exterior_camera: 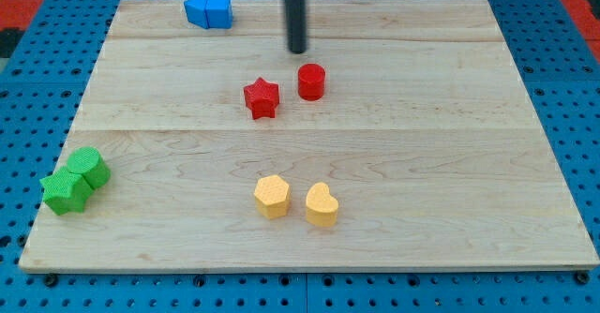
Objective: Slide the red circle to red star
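The red circle point(311, 81) stands near the board's middle, toward the view's top. The red star point(262, 97) lies just to its left and slightly lower, with a small gap between them. My tip point(298, 50) is the lower end of the dark rod that comes down from the view's top. It sits just above and slightly left of the red circle, apart from it.
A blue block pair point(209, 11) lies at the top left. A green star point(66, 192) and a green circle point(90, 167) touch at the left edge. A yellow hexagon point(272, 196) and a yellow heart point(321, 205) sit near the bottom. The wooden board point(450, 163) rests on blue pegboard.
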Tool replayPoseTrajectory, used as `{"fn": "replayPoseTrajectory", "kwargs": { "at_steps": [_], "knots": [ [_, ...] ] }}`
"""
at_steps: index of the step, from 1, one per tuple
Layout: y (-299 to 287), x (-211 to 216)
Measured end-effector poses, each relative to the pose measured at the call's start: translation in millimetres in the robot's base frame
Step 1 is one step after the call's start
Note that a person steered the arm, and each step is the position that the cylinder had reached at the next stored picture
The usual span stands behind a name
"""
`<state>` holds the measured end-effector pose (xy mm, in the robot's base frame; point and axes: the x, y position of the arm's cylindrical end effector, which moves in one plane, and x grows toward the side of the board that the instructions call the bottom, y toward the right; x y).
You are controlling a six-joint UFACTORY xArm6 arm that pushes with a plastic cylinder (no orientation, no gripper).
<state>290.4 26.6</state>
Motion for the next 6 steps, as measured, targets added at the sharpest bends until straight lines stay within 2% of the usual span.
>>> {"fn": "replayPoseTrajectory", "kwargs": {
  "at_steps": [1,2,6],
  "knots": [
    [3.6,43.8],
    [-32.8,76.2],
    [-30.7,68.7]
  ]
}}
